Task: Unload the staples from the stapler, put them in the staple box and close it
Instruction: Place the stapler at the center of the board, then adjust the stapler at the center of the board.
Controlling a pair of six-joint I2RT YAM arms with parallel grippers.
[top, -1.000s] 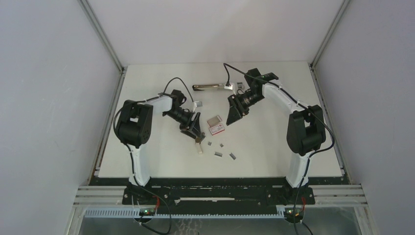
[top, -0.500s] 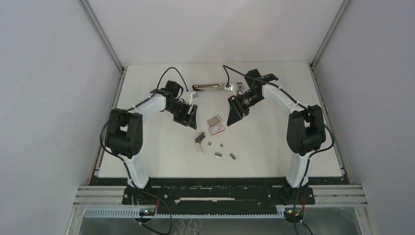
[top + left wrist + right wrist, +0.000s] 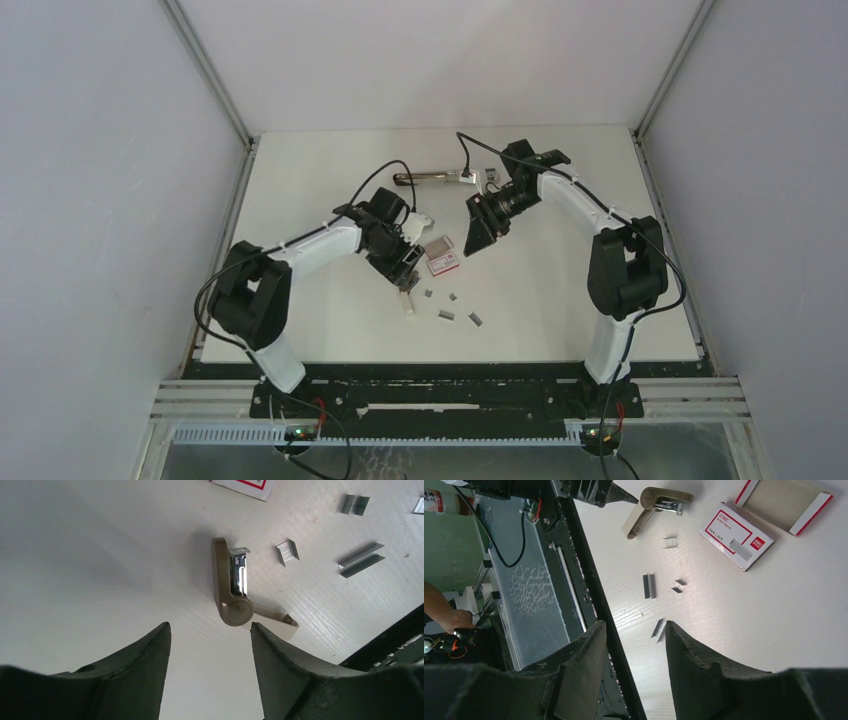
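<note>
A small tan stapler [image 3: 232,587] lies hinged open on the white table, its metal channel showing; it also shows in the top view [image 3: 407,291] and the right wrist view [image 3: 659,501]. Several short grey staples [image 3: 286,551] lie loose to its right [image 3: 446,316] [image 3: 649,586]. My left gripper [image 3: 210,626] hovers just behind the stapler [image 3: 405,265], open, nothing between its fingers. My right gripper [image 3: 635,625] hangs open and empty to the right of the box [image 3: 472,238], apart from everything.
A red-and-white staple box [image 3: 441,256] with its sleeve [image 3: 784,499] lies between the grippers. A long metal stapler [image 3: 435,178] rests at the back. The black front rail [image 3: 589,565] borders the table near the staples.
My left arm swung back toward the rear left, then came forward again over the small stapler, which stayed on the table. The right arm has not moved.
</note>
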